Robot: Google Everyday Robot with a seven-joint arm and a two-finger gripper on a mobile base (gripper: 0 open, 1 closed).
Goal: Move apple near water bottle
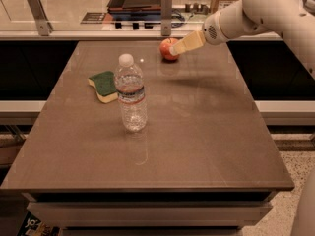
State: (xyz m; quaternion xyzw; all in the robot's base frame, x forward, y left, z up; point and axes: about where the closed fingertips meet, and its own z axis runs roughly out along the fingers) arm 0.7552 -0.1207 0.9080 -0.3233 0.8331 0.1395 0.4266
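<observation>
Apple (167,49) on desk (211,132), well beyond the water bottle (132,95) and a little to its right. Gripper (178,48) just right of the apple, touching or nearly; open. The carry still to come runs back toward the bottle.
</observation>
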